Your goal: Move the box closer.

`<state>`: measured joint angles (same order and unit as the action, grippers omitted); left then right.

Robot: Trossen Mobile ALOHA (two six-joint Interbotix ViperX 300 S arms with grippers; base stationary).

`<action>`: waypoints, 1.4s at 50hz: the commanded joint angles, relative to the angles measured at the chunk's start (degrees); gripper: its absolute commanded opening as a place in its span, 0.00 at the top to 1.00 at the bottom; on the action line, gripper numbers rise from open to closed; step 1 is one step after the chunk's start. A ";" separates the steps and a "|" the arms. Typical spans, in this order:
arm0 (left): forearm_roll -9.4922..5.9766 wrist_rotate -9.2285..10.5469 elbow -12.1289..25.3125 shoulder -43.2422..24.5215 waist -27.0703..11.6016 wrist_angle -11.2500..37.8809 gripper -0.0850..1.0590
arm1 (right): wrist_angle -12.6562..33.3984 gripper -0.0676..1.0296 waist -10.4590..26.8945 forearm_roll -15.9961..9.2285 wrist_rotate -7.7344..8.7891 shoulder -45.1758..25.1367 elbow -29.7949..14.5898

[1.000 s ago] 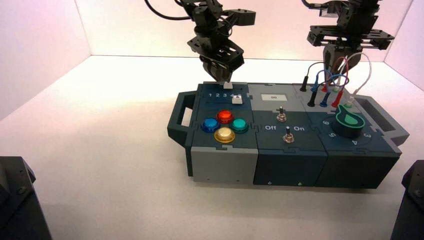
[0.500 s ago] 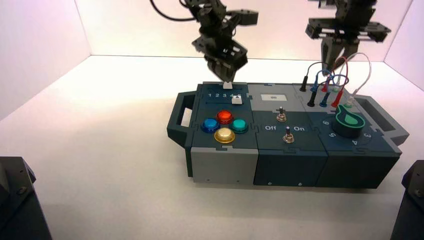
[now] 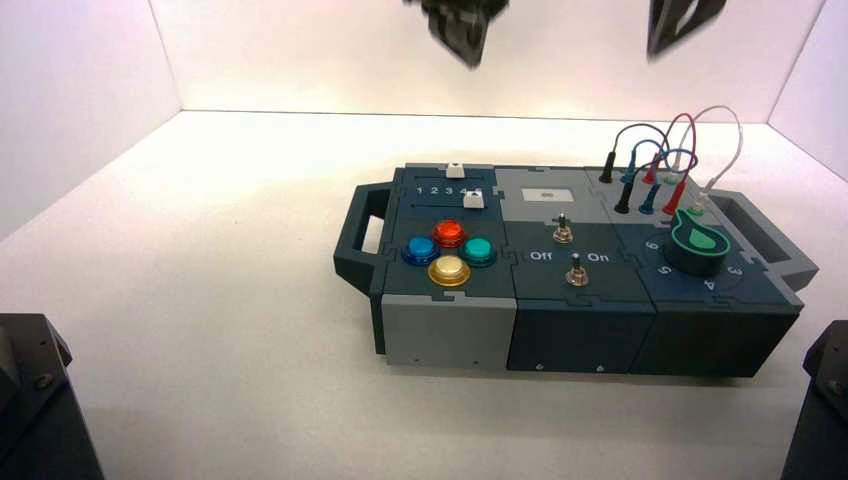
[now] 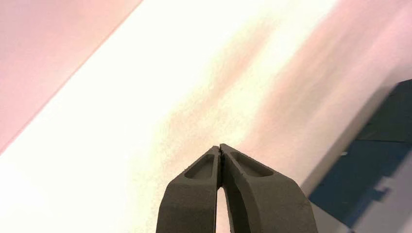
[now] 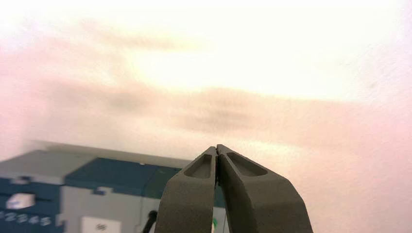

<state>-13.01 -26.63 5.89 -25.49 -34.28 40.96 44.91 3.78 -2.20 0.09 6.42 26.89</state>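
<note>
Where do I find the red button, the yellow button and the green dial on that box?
Red button [image 3: 450, 233]: high view, on its domed top.
Yellow button [image 3: 449, 269]: high view, on its domed top.
Green dial [image 3: 696, 250]: high view, on its top face.
</note>
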 commanded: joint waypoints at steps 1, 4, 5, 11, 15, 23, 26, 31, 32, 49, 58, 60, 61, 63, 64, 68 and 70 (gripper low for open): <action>-0.09 0.53 -1.49 9.23 -0.09 -0.44 0.95 | -0.18 0.96 0.70 0.09 0.88 8.70 0.62; -0.09 0.88 -4.04 12.66 -0.09 -1.14 0.95 | -0.18 0.96 0.70 0.09 1.32 12.39 1.85; -0.09 1.14 -5.27 14.15 -0.09 -1.49 0.95 | -0.18 0.96 0.70 0.09 1.41 13.97 2.37; -0.09 2.72 -12.48 22.32 -0.09 -4.57 0.95 | -0.18 0.96 0.70 0.00 1.49 21.62 5.36; -0.09 4.04 -19.34 28.92 -0.09 -7.56 0.95 | 0.09 0.96 0.70 -0.09 1.49 26.63 7.56; -0.09 6.59 -30.15 38.58 0.09 -10.72 0.95 | 0.44 0.96 0.70 -0.18 1.49 35.60 11.34; -0.09 6.68 -33.13 40.87 0.18 -10.81 0.95 | 0.44 0.96 0.70 -0.18 1.49 38.85 12.83; -0.09 7.65 -37.18 44.12 0.35 -10.81 0.95 | 0.62 0.96 0.70 -0.97 1.41 42.54 15.03; -0.09 7.73 -37.53 44.47 0.26 -10.81 0.95 | 0.62 0.96 0.70 -1.32 1.41 43.59 15.73; -0.09 11.60 -47.81 56.69 0.35 -15.38 0.95 | -0.53 0.96 0.79 -4.66 1.41 57.83 25.31; 0.53 11.43 -53.09 60.47 1.85 -17.58 0.95 | -3.60 0.96 0.79 -4.66 1.49 61.79 29.09; 0.62 11.43 -54.23 61.08 2.90 -17.93 0.95 | -3.78 0.96 0.70 -4.66 1.41 61.88 29.53; 0.62 11.43 -54.76 61.35 3.60 -18.11 0.95 | -3.78 0.96 0.79 -4.66 1.41 61.70 29.88; 0.62 11.43 -55.63 61.79 4.57 -18.19 0.95 | -3.78 0.96 0.79 -4.57 1.41 61.61 30.50; 0.62 11.43 -56.07 62.14 5.19 -18.28 0.95 | -3.87 0.96 0.79 -4.48 1.49 61.61 30.67; 0.62 11.43 -57.22 62.93 7.12 -18.72 0.95 | -4.57 0.96 0.79 -4.48 1.49 61.61 31.82; 0.62 11.43 -57.92 63.46 8.35 -19.16 0.95 | -5.19 0.96 0.79 -4.39 1.41 61.96 32.43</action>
<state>-12.48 -15.29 -51.77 36.56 -28.30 23.12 41.40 4.22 -6.50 1.41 68.47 59.15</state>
